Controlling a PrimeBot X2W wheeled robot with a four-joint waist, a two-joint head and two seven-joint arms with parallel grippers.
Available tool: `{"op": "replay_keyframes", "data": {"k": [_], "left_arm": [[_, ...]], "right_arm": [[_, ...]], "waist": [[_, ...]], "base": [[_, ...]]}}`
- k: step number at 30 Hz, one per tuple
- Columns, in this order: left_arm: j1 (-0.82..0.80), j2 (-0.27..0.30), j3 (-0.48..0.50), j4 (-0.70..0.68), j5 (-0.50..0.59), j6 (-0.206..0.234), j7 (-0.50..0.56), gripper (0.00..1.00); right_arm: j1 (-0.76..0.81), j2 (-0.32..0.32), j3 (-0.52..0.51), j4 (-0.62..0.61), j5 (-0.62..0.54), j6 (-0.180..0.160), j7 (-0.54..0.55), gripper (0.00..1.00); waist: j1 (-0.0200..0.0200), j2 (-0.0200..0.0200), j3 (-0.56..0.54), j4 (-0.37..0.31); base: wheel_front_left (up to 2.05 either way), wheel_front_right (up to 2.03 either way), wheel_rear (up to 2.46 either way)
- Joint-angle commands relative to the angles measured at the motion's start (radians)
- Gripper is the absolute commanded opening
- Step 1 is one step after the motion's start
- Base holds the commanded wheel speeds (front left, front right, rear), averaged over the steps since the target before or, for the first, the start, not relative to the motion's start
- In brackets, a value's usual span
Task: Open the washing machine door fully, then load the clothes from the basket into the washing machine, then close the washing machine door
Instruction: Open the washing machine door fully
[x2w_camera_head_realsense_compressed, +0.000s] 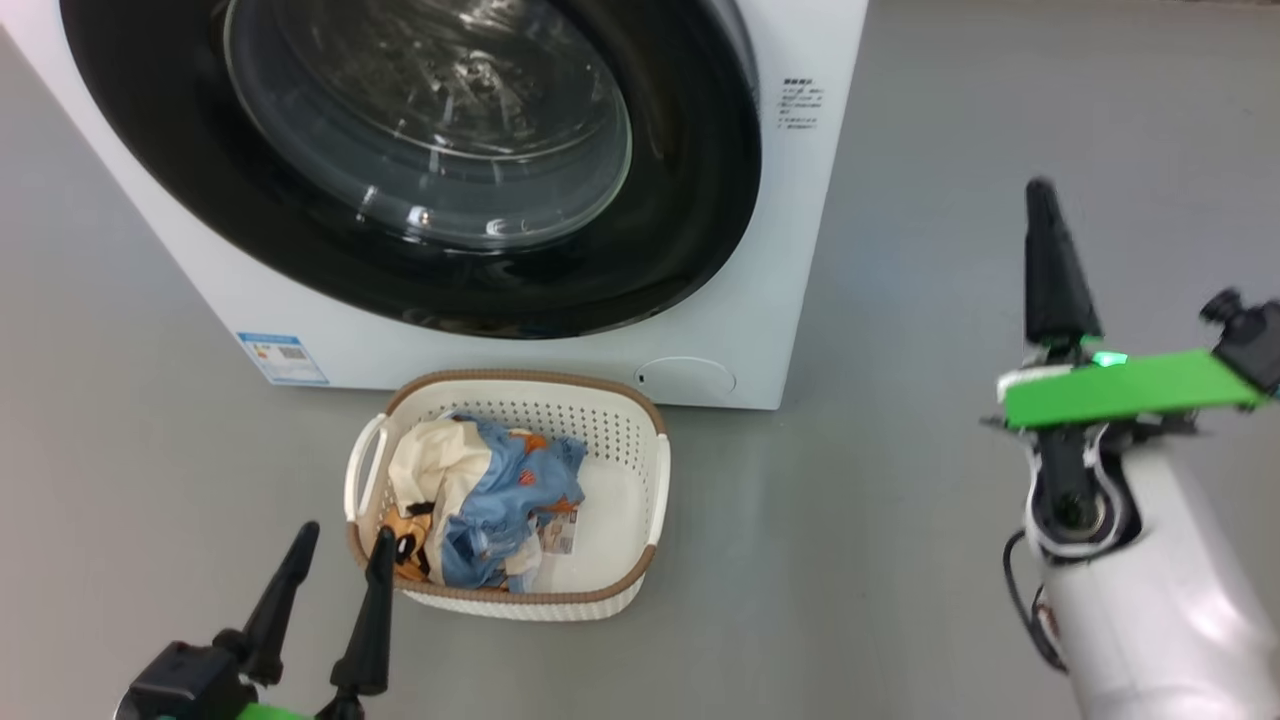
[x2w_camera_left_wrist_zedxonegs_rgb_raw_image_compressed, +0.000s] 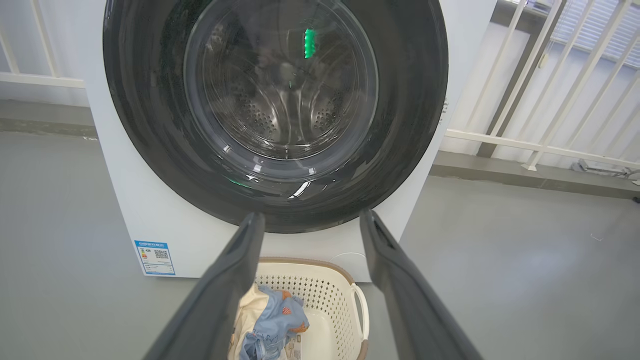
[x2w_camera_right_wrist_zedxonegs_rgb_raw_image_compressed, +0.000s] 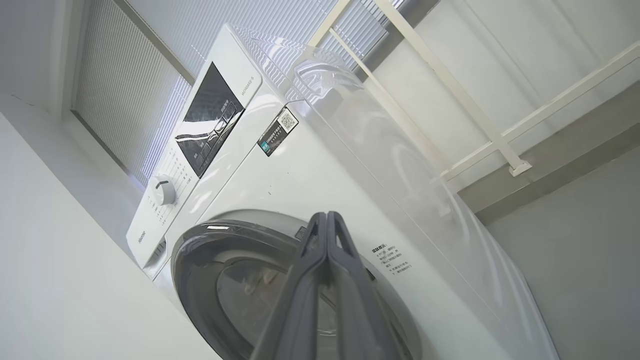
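The closed door (x2w_camera_head_realsense_compressed: 430, 150) is seen upper left, its right edge lying left of the right pincer (x2w_camera_head_realsense_compressed: 1042, 200), shut and empty, the door judged farther off than the wide left pincer (x2w_camera_head_realsense_compressed: 345, 537) by the basket (x2w_camera_head_realsense_compressed: 530, 376).

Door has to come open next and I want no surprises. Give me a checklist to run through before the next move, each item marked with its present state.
1. Is the washing machine door open: not ok, it sits shut against the washing machine.
2. Is the right gripper free: ok, jaws shut on nothing.
3. Is the right gripper at the door: not ok, it hangs over the floor, right of the machine in the head view and apart from it.
4. Is the door's pull spot found: cannot tell, no handle shows clearly.
5. Are the clothes in the basket: ok.
6. Is the left gripper ready: ok, jaws open and empty by the basket's near rim.
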Motion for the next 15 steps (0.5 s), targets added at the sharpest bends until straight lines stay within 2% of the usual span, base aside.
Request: {"op": "replay_keyframes", "data": {"k": [1, 12, 15], "left_arm": [[-0.05, 0.021, 0.028, -0.03, -0.014, -0.003, -0.01, 1.0], [-0.104, 0.036, -0.015, -0.036, -0.042, -0.003, -0.01, 1.0], [-0.117, 0.038, -0.021, -0.039, -0.047, -0.003, -0.01, 1.0]], "right_arm": [[-0.06, -0.008, 0.027, -0.014, 0.034, 0.002, -0.005, 0.0], [-0.278, -0.099, 0.075, 0.085, 0.244, 0.002, -0.003, 0.0], [-0.332, -0.124, 0.102, 0.118, 0.329, 0.002, 0.031, 0.0]], "waist": [[0.0, -0.0001, 0.026, 0.022], [0.0, -0.0001, 0.091, 0.085], [0.0, -0.0001, 0.109, 0.097]], "base": [[0.0, 0.0, 0.0], [0.0, 0.0, 0.0], [0.0, 0.0, 0.0]]}}
